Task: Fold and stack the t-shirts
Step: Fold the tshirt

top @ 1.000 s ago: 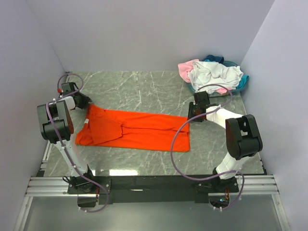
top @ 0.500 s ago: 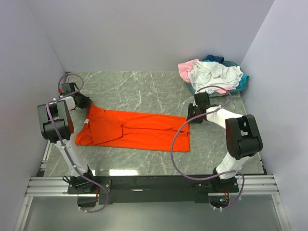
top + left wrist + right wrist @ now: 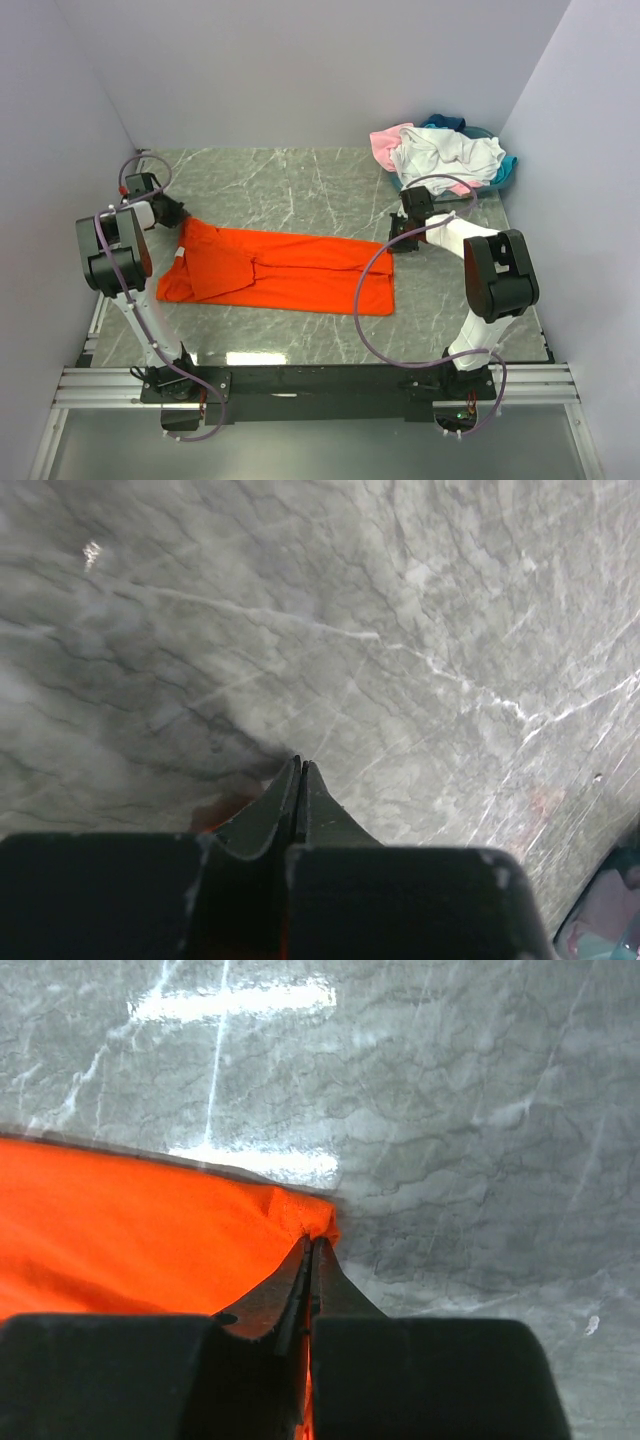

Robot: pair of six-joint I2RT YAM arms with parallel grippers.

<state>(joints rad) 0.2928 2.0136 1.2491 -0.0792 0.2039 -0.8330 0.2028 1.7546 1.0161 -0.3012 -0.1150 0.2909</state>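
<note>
A bright orange t-shirt (image 3: 290, 270) lies folded lengthwise as a long band across the middle of the marble table (image 3: 300, 185). My left gripper (image 3: 178, 213) sits low at its far left corner. In the left wrist view it (image 3: 300, 763) is shut, with a sliver of orange cloth (image 3: 222, 808) beside and between the fingers. At the shirt's far right corner is my right gripper (image 3: 397, 240). The right wrist view shows it (image 3: 312, 1240) shut on a bunched corner of the orange cloth (image 3: 120, 1230). The other t-shirts, white (image 3: 445, 155), pale pink (image 3: 385, 145) and teal (image 3: 507, 165), lie heaped at the back right.
Walls close the table in on the left, back and right. The heap of shirts fills the back right corner, just behind my right arm. Purple cables loop off both arms. A metal rail (image 3: 300, 385) runs along the near edge.
Both grippers have closed, the left on the shirt's far left corner and the right on its far right corner. The right arm has shifted slightly left. The shirt lies as before.
</note>
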